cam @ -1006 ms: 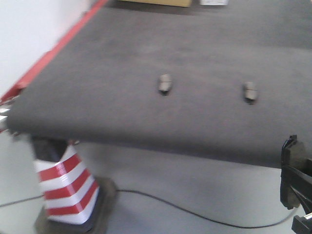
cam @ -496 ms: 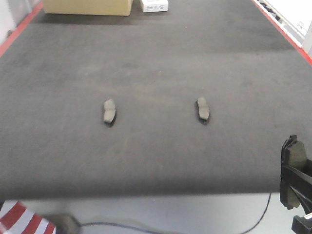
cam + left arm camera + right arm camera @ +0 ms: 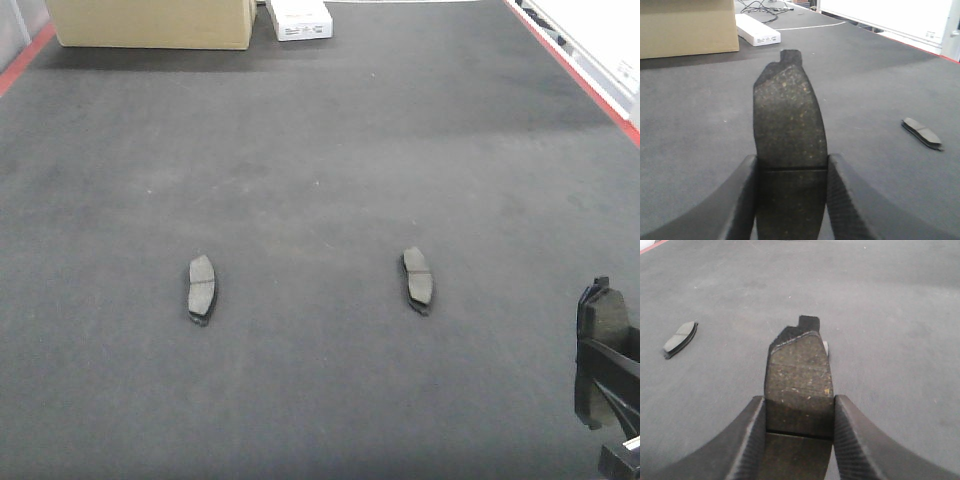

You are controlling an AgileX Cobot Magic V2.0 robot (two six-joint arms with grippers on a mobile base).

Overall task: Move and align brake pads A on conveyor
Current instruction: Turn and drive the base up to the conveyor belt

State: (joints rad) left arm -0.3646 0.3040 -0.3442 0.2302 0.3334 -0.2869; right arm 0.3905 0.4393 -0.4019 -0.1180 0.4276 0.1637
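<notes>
Two brake pads A lie flat on the dark grey conveyor (image 3: 320,150), one at the left (image 3: 201,288) and one at the right (image 3: 418,279), both lengthwise and side by side. In the left wrist view my left gripper (image 3: 791,172) is shut on a third pad (image 3: 789,115), which sticks out forward above the belt, with a lying pad (image 3: 921,133) off to its right. My right gripper (image 3: 799,415) is shut on a fourth pad (image 3: 800,370), and a lying pad (image 3: 680,337) shows to its left. The right gripper (image 3: 600,375) shows at the lower right edge of the front view.
A cardboard box (image 3: 150,22) and a small white box (image 3: 300,18) stand at the belt's far end. Red frame strips run along the left edge (image 3: 20,60) and the right edge (image 3: 580,75). A white panel stands beyond the right edge (image 3: 890,15).
The front view has swung from the belt's near-left corner and a striped cone to face straight down the belt. The two lying pads now sit lower in the frame. Right gripper keeps its pad.
</notes>
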